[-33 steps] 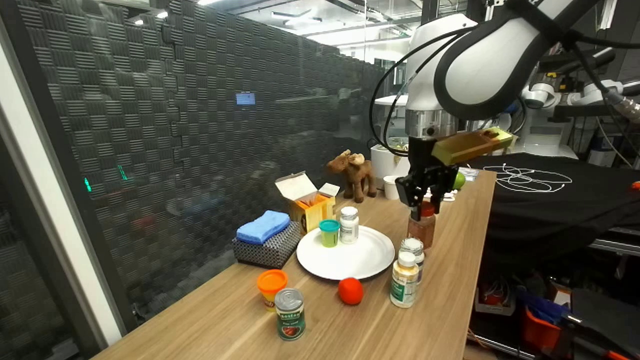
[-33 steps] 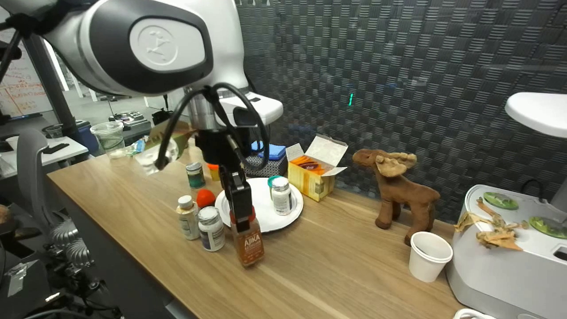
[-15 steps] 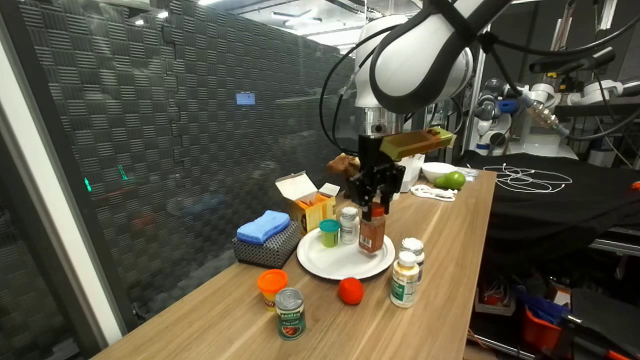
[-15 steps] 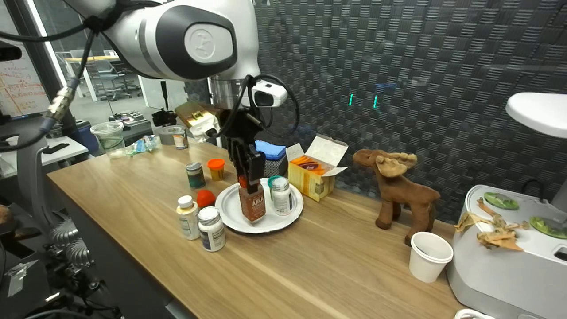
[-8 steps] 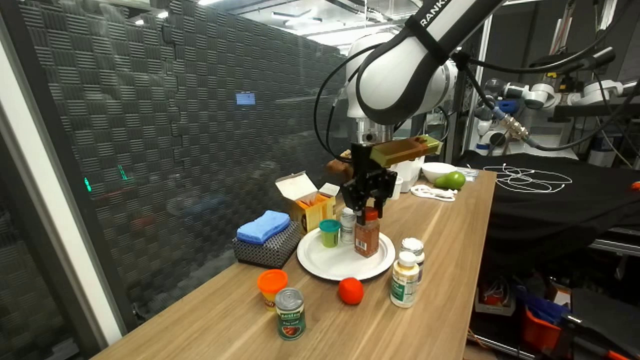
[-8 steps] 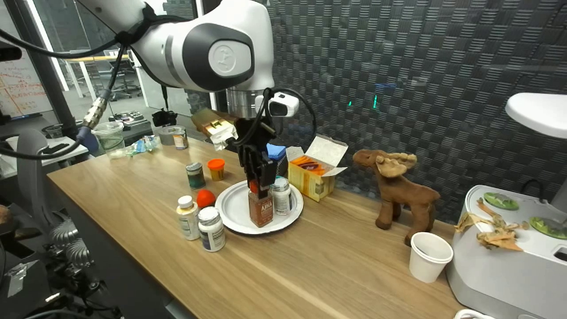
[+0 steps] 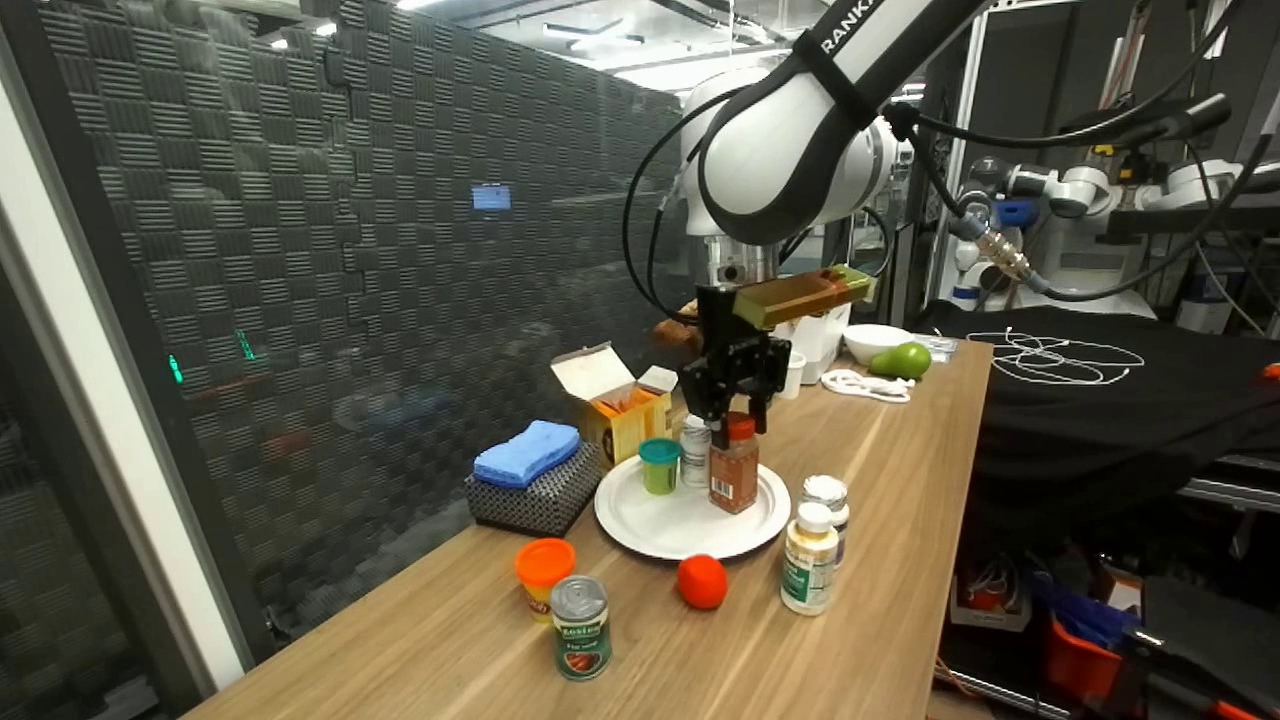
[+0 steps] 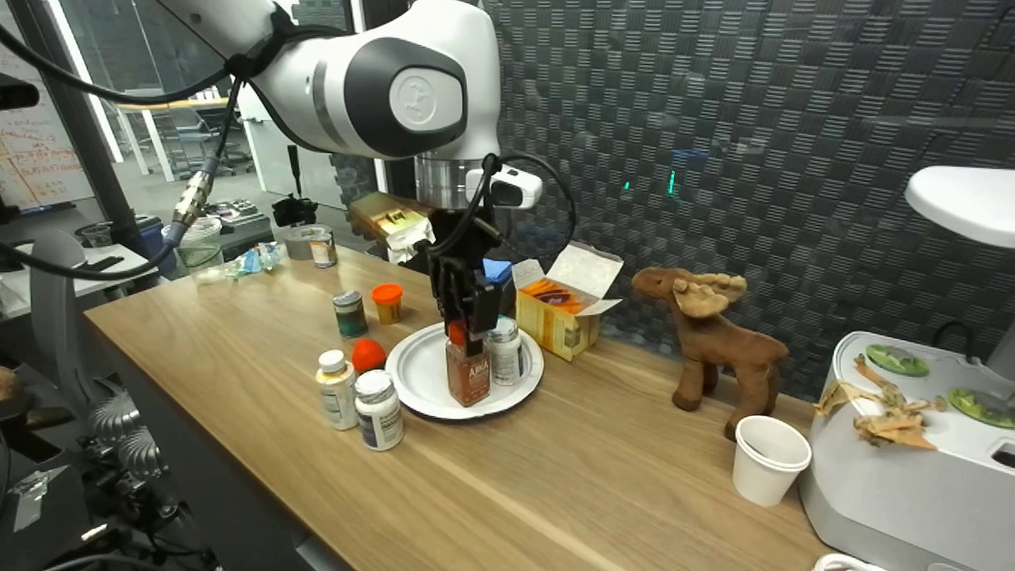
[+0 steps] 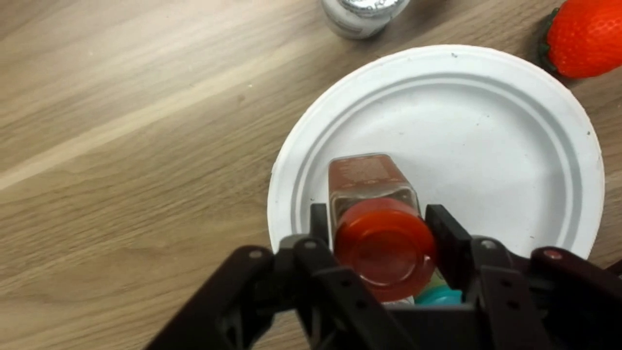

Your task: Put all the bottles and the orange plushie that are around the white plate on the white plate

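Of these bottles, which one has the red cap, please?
The reddish-brown bottle on the white plate. The white bottle beside it and the two bottles off the plate all have pale caps.

The red-capped bottle [image 7: 733, 482] has a reddish brown body, and on its label the letters are white. The plate [image 9: 486, 146] is plain white, and the gripper [image 9: 378, 218] is black. The green-labelled bottle [image 7: 808, 568] is pale yellow, its cap white. The bench [image 8: 555, 468] shows light brown wood grain with paler streaks. The plush moose [image 8: 725, 349] is brown with tan antlers, the sponge [image 7: 527, 455] is blue, and the wall panels [image 8: 714, 119] are dark grey, chequered in fine stripes.
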Robot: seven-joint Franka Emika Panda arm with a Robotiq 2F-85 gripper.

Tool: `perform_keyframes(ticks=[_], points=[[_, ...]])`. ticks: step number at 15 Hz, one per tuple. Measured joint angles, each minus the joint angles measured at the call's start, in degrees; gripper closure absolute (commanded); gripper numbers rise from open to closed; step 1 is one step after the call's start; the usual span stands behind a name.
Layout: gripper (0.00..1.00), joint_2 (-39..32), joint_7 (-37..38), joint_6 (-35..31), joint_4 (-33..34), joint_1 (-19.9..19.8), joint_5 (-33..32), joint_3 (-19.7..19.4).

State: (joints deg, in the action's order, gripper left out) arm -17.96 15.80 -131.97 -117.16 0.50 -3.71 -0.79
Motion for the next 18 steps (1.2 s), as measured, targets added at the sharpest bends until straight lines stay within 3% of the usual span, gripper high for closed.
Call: perform_keyframes(ticks=[2,6,13,18], points=[[0.0,0.0,0.0,0.4,-0.2,0.0,-0.2,-0.4],[0.0,2.8,1.2,1.2,-2.6,0.0,0.0,-1.0],[0.0,16.4,7.4,-0.3,-17.9,0.3,2.4,-0.3],[0.0,18.8,8.1,-2.8,-23.0,0.4,5.8,1.0]])
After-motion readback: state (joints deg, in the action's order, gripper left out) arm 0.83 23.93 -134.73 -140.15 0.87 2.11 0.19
